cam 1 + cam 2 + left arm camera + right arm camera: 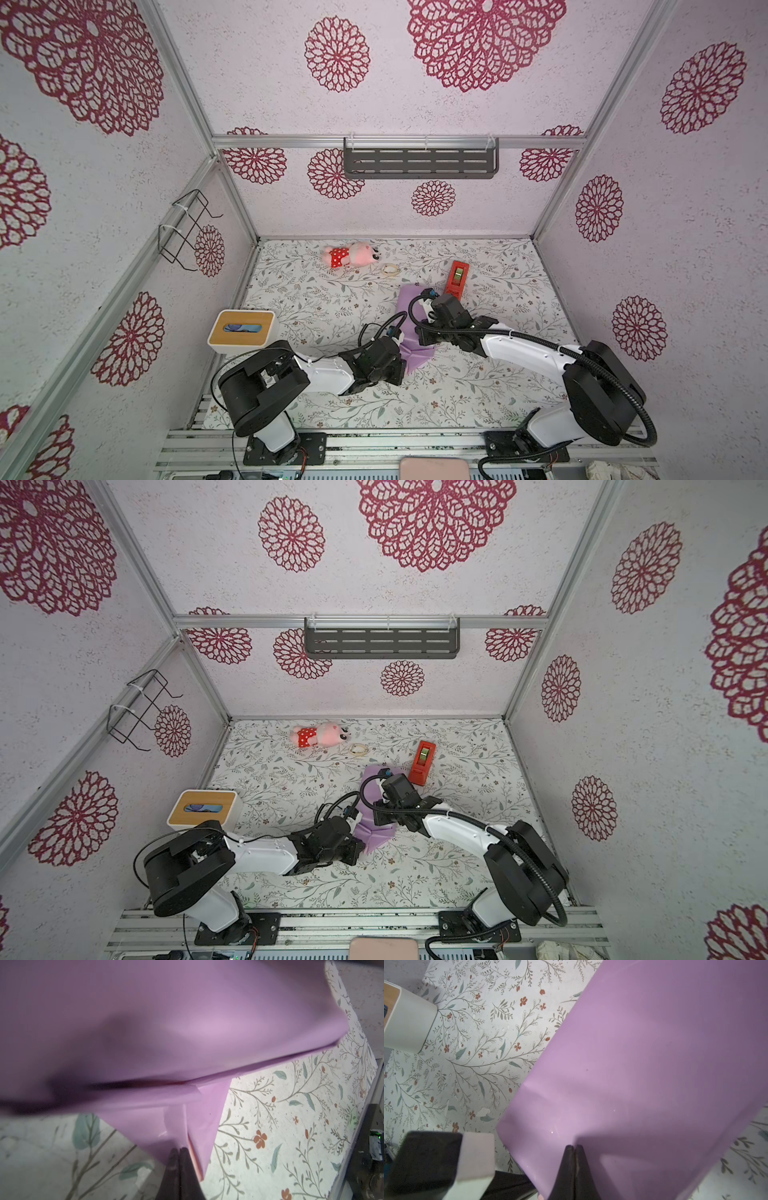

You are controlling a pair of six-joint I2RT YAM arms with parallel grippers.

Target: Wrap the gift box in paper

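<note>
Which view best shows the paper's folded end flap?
Left wrist: the triangular flap of the paper and its seam sit close up. Both top views show it small and partly hidden; the right wrist view shows only smooth lilac paper.

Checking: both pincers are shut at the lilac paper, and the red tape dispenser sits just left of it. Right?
Not quite: the red tape dispenser sits just right of the paper, as both top views show. The left pincer and right pincer are shut at it.
</note>
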